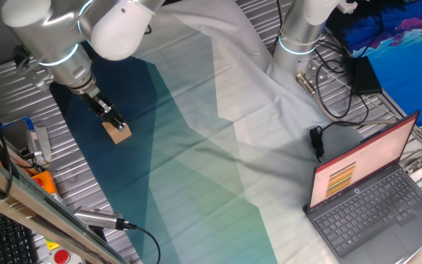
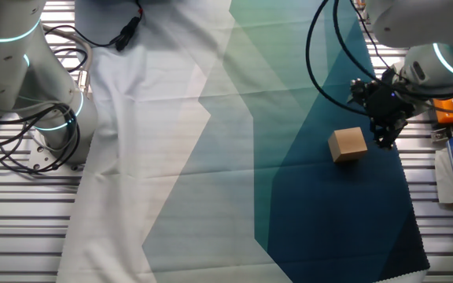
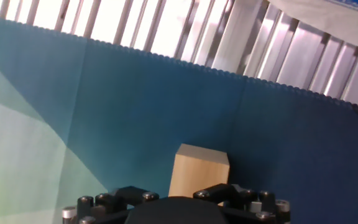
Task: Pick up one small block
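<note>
**Gripper still above the block, but no lift yet**

So the small block (image 2: 348, 145) sits on the dark blue part of the cloth (image 2: 234, 181), near that cloth's edge by the metal slats. It looks flat on the cloth in both fixed views, so the actual pick-up part isn't done as far as anyone can tell.

The gripper (image 2: 386, 134) is still well above the block's height. In one fixed view it seems to touch the block's top edge; from the other side it appears just beside it. The hand view shows the block right in front of the hand, but the fingertips are out of sight there.

The jaws are spread, and nothing shows a real hold.

Probably still left: go down, close on it and raise it.
</note>
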